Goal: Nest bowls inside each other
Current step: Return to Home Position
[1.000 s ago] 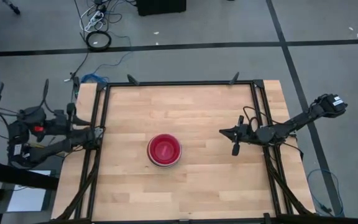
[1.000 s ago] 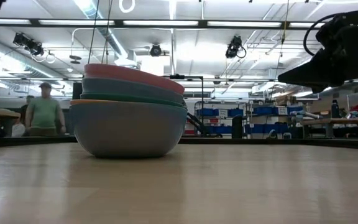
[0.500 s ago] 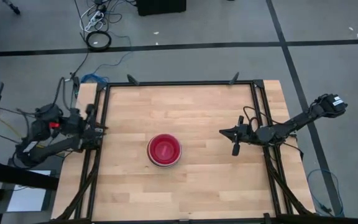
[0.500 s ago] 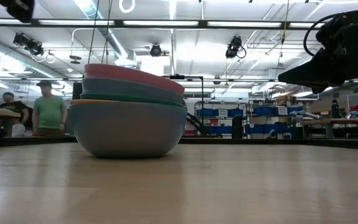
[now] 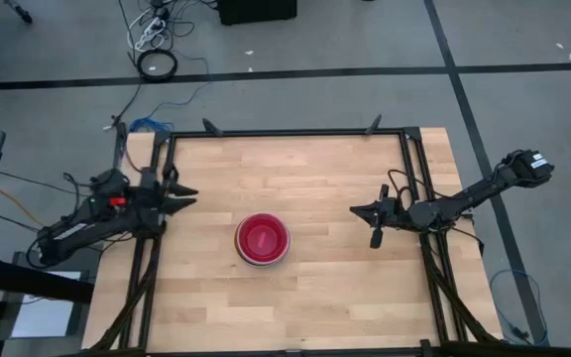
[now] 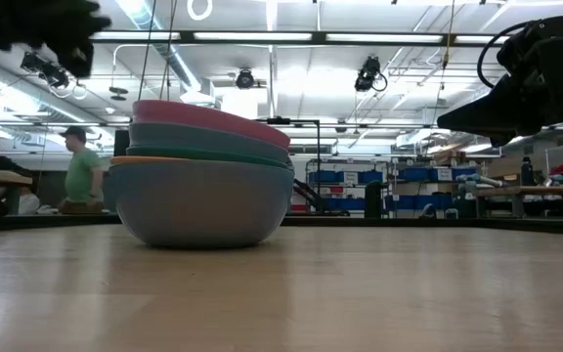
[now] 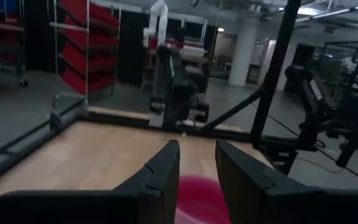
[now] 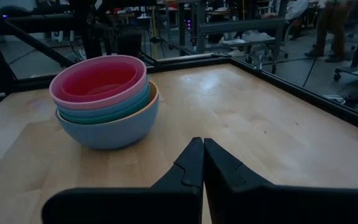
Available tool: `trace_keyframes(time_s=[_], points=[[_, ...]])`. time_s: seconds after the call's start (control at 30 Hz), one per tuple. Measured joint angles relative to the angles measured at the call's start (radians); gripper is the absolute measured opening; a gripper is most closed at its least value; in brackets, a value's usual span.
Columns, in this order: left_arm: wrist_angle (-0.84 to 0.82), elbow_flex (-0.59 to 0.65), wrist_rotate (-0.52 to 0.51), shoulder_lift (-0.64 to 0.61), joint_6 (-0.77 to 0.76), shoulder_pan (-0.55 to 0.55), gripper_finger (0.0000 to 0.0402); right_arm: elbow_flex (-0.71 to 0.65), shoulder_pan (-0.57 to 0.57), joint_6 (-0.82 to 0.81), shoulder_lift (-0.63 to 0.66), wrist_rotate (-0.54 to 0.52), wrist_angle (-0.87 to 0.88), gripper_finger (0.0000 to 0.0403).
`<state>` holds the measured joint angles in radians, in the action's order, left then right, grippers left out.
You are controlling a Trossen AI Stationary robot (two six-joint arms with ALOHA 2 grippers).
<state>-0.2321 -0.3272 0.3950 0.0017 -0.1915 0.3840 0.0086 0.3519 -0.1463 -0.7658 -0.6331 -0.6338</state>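
Note:
The bowls (image 5: 262,239) stand nested in one stack at the table's middle, the magenta-red one innermost. From the side, pink, teal and orange rims show above a light blue outer bowl (image 6: 201,200), whose base rests on the wood. My left gripper (image 5: 188,196) hovers open at the table's left edge, pointing level at the stack (image 7: 199,198). My right gripper (image 5: 355,209) hangs shut right of the stack (image 8: 103,99), well apart from it. Both grippers show high in the low view, the left (image 6: 42,24) and the right (image 6: 516,93).
A black frame rail (image 5: 285,132) runs around the wooden tabletop (image 5: 305,297). Bare wood lies on every side of the stack. Beyond the table's far edge, two people (image 6: 81,178) are in the room, and cables (image 5: 155,59) lie on the floor.
My left gripper has swung from outside the table's left edge toward the right and down, coming over the left rail and levelling out toward the bowls. Its fingers have stayed open. The bowls and my right arm have kept still.

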Motion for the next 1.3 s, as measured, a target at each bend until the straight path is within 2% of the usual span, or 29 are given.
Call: trace_keyframes(time_s=[0.2,0.47,0.57,0.87,1.3], points=[[0.141,0.146,0.026,0.0,-0.065,0.0,0.0113,0.0,0.0,0.0,0.0,0.0,-0.001,0.0001],[0.116,0.261,0.068,0.0,0.008,0.0,0.0113,0.0,0.0,0.0,0.0,0.0,-0.001,0.0004],[0.119,0.264,0.08,0.002,0.054,-0.006,0.0113,0.0,0.0,0.0,0.0,0.0,0.002,0.0004],[0.117,0.265,-0.018,0.0,0.061,-0.075,0.0113,0.001,0.0,0.0,0.0,0.0,0.001,0.0002],[0.165,0.269,-0.026,0.003,0.057,-0.077,0.0113,0.002,0.0,0.0,0.0,0.0,0.0,0.0002]])
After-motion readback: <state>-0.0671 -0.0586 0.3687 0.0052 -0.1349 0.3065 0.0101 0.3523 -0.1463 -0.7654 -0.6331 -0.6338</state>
